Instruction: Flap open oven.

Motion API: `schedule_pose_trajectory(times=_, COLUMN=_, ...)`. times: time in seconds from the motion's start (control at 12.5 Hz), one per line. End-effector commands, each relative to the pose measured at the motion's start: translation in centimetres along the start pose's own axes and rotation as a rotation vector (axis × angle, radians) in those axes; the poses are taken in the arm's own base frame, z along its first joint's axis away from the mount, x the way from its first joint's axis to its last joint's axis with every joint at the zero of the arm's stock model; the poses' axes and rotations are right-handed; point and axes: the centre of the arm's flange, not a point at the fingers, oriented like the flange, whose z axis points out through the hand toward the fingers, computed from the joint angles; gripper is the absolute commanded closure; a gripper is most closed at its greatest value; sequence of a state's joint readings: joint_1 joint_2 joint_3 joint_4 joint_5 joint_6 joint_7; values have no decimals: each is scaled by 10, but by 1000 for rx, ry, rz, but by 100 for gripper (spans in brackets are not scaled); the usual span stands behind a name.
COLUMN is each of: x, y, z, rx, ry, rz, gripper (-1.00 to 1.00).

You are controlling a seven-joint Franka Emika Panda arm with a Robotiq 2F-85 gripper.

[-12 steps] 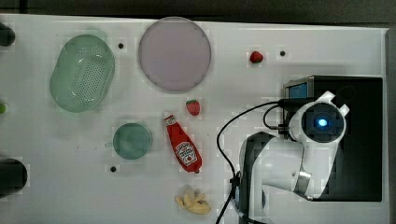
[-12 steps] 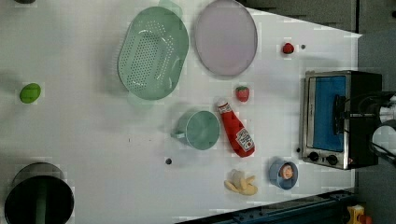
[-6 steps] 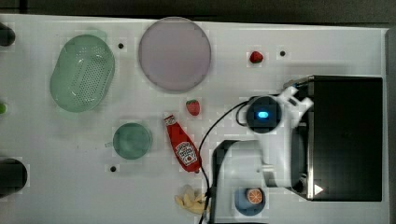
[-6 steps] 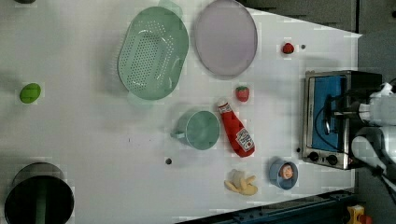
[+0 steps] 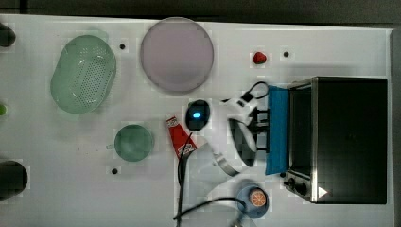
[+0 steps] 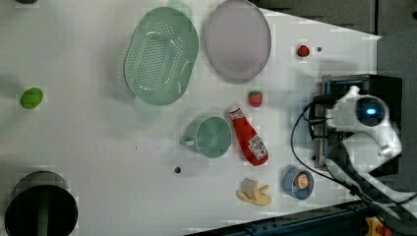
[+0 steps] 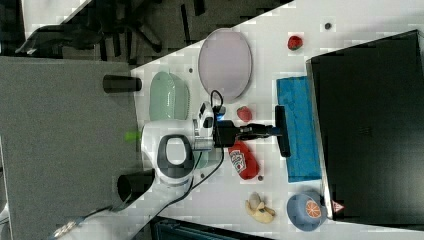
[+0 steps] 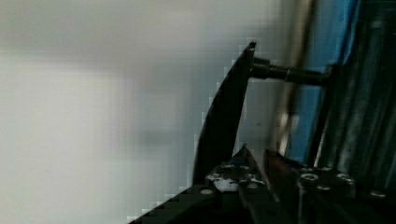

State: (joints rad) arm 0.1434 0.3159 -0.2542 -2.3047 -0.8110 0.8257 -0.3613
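The black oven (image 5: pixel 350 137) stands at the top view's right. Its blue-tinted glass door (image 5: pixel 278 130) is swung outward and down toward the table's middle. In the right view the door (image 7: pixel 302 145) slopes partway open in front of the oven (image 7: pixel 370 125). My gripper (image 7: pixel 276 131) reaches down at a slant from the white arm and is shut on the dark bar handle (image 7: pixel 284 142) at the door's free edge. The wrist view has the handle (image 8: pixel 224 121) running up from the fingers (image 8: pixel 250 165), with blue glass (image 8: pixel 327 70) behind. Two knobs (image 5: pixel 298 184) sit on the silver front.
A ketchup bottle (image 5: pixel 179 137) lies under the arm beside a green cup (image 5: pixel 134 142). A blue bowl with an orange (image 5: pixel 253 198) sits near the door's corner, bananas (image 7: pixel 260 209) beside it. A colander (image 5: pixel 83 73), purple plate (image 5: pixel 177 54) and strawberry (image 5: pixel 258 57) lie farther off.
The arm swung from above the oven toward the top view's left, drawing the handle with it. The door went from standing against the front to flapped outward.
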Motion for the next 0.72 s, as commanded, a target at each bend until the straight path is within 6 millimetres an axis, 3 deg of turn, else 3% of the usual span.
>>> schedule_pose_trajectory(times=0.08, x=5, y=-39, z=18, rx=-26, ry=-21, rz=149, gripper=65)
schedule_pose_trajectory(times=0.32, x=21, y=-65, z=36, rx=-30, ry=-19, rz=104, gripper=65)
schedule_pose_trajectory(times=0.48, x=32, y=-69, z=38, rx=-19, ry=5, rz=103, gripper=65)
schedule_pose_trajectory(times=0.72, x=45, y=-51, z=5, rx=35, ry=52, rz=195, gripper=65)
